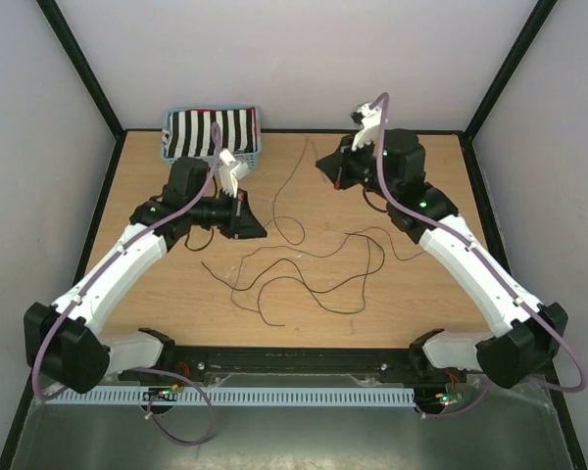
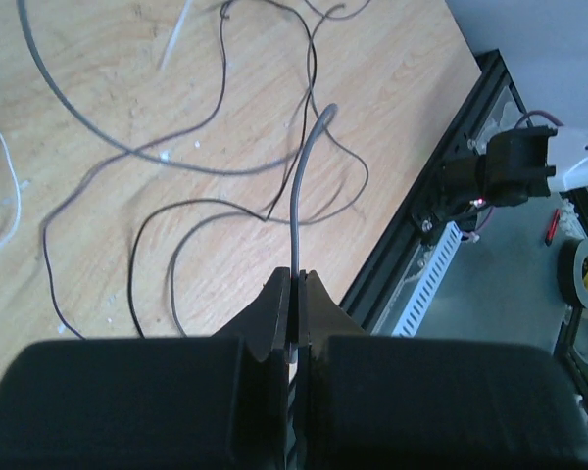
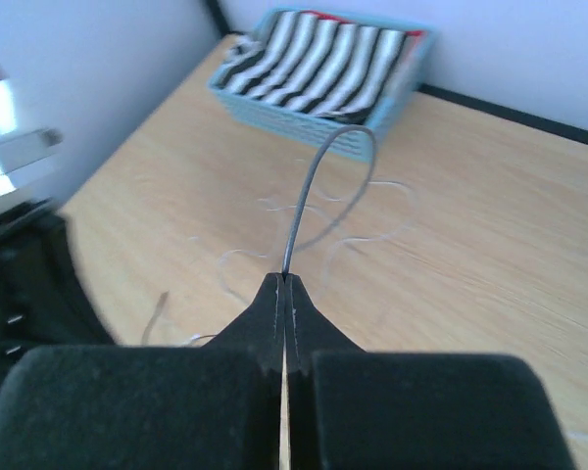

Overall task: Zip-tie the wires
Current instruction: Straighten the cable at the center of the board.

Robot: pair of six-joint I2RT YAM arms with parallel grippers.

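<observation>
Thin dark wires (image 1: 304, 257) loop mid-surface (image 1: 392, 313), tangle longest left-right. Left fingers (image 2: 271, 315) clench grey strand (image 2: 296, 196); right fingers (image 3: 269, 315) clench second grey strand (image 3: 318, 176), both arcing forward.

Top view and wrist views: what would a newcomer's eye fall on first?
The loose tangle of thin dark wires in the middle of the table catches the eye first. Next comes the blue basket with a striped cloth at the far left corner. In the wrist views, the left gripper and the right gripper are each shut on a thin grey strand.
</observation>
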